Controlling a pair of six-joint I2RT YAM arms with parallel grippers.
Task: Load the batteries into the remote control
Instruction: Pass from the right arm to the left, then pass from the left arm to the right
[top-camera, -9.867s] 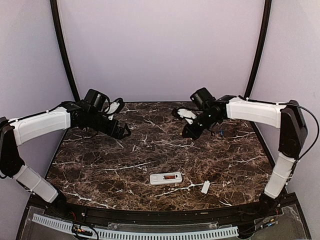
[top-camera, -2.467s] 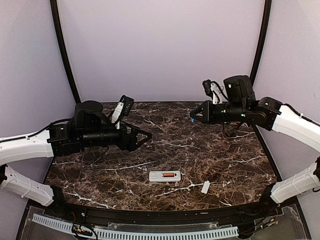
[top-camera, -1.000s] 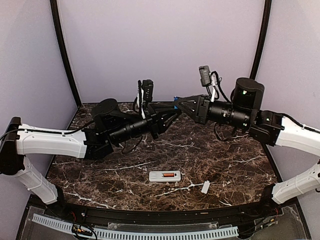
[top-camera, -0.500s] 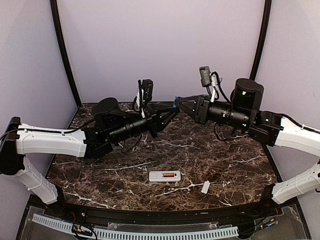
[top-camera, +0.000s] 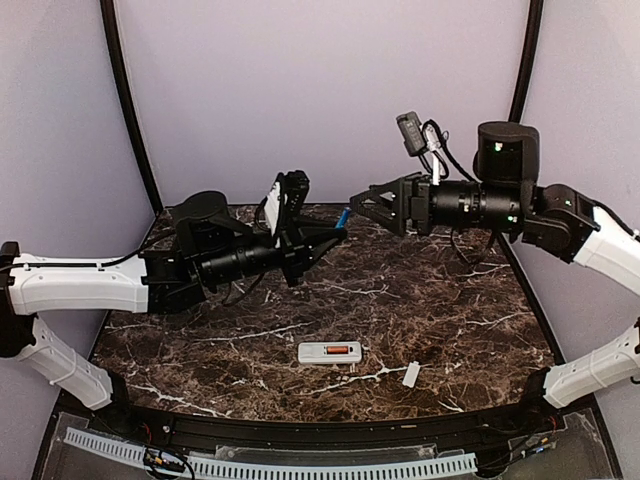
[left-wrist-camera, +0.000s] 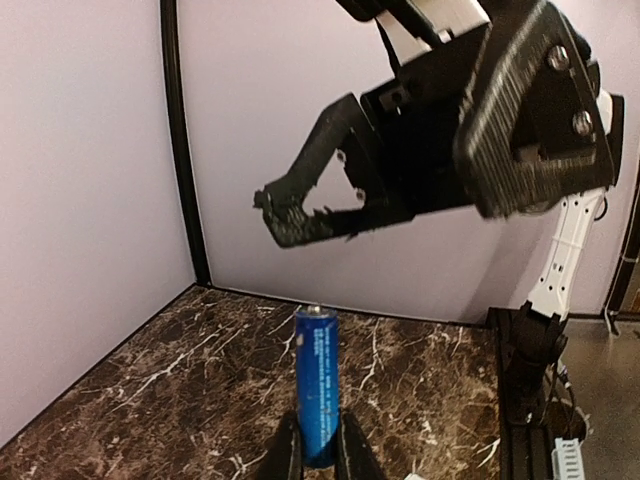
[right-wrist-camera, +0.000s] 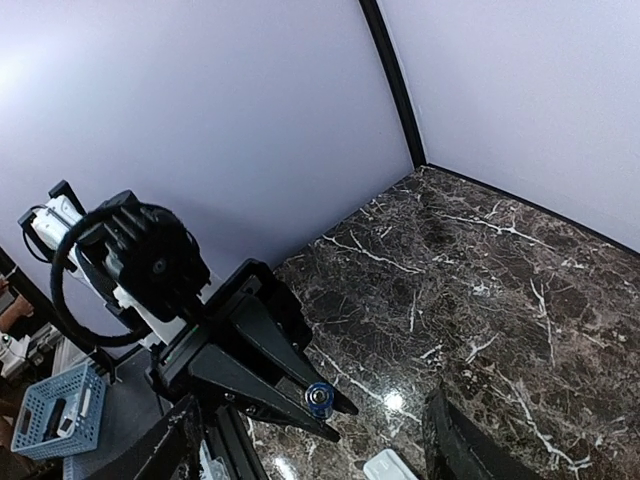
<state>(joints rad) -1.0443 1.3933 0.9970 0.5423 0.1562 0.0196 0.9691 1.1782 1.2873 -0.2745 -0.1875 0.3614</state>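
The left gripper (left-wrist-camera: 318, 455) is clamping a blue battery (left-wrist-camera: 317, 385), its print unreadable, its lower end hidden in the grip. The right gripper (top-camera: 362, 205) is hanging just beyond, jaws apart; the remote control (top-camera: 331, 353) is lying below both.

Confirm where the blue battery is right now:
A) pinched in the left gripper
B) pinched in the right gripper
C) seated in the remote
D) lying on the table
A: the left gripper is shut on one end of the blue battery, while the right gripper stands open and apart from it.
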